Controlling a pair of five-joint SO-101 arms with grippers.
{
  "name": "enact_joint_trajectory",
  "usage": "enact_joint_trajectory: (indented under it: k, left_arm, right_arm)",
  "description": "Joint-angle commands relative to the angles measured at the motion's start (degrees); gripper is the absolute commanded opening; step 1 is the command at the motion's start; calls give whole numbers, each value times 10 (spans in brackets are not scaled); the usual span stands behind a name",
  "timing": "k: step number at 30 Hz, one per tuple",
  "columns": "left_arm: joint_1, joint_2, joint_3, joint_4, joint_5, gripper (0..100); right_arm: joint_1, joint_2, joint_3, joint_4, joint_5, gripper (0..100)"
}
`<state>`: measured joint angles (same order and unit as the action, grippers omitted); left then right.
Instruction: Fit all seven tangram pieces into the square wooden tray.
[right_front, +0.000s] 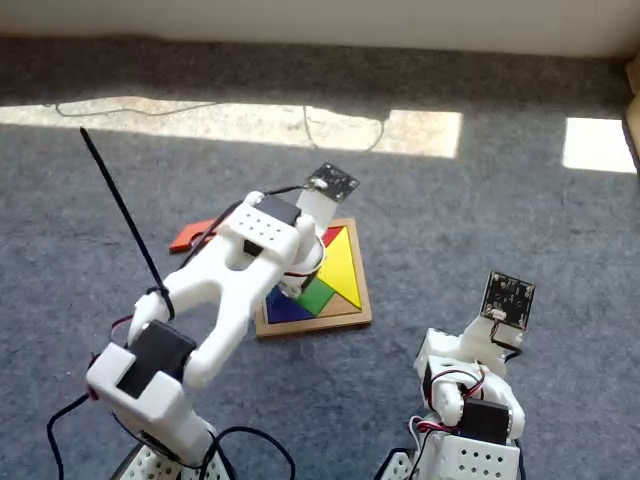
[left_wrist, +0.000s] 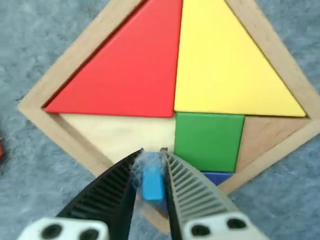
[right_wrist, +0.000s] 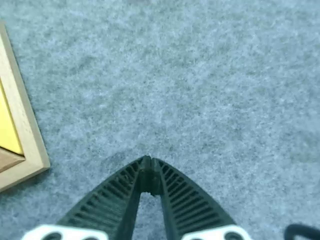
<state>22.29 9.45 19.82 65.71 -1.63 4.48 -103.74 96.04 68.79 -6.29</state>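
My left gripper (left_wrist: 152, 152) is clamped on a light blue piece (left_wrist: 152, 186) over the edge of the tray (left_wrist: 37, 111), just beside the green square (left_wrist: 209, 141). A red triangle (left_wrist: 130, 70), a yellow triangle (left_wrist: 225, 65) and a dark blue piece (left_wrist: 218, 178) lie in the tray. An orange piece (right_front: 186, 240) lies on the carpet (right_front: 500, 200), apart from the tray. My right gripper (right_wrist: 149, 164) is closed on nothing, over the carpet near a tray corner.

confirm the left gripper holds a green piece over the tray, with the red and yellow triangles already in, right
No: the left gripper holds a blue piece, not a green one, as the left wrist view shows. It hangs over the tray, with the red triangle and yellow triangle already in.
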Motion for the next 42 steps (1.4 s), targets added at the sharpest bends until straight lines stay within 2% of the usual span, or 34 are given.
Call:
enact_joint_trajectory:
  k: [1,6,9,20,24,34,38,42]
  left_arm:
    - [16,12,-56,-3,-4,21]
    - [0,11,-81,16,26,148]
    - [-19,16,-96,18,36,189]
    - [-107,16,-103,17,35,193]
    - [-111,10,-105,21,10,189]
    - [-117,-18,-116,65,4,189]
    - [-132,-16,-100,61,-16,189]
    - [-122,-16,-52,18,-17,189]
  right_arm:
    - [7,-7,64,-5,-5,4]
    - [7,-7,64,-5,-5,4]
    - [7,-7,64,-5,-5,4]
    - [8,-7,64,-5,-5,4]
    - [8,-7,64,-5,-5,4]
    - [9,-7,64,-5,-5,4]
    - [29,-7,64,-5,-5,4]
    - [29,-7,64,-5,-5,4]
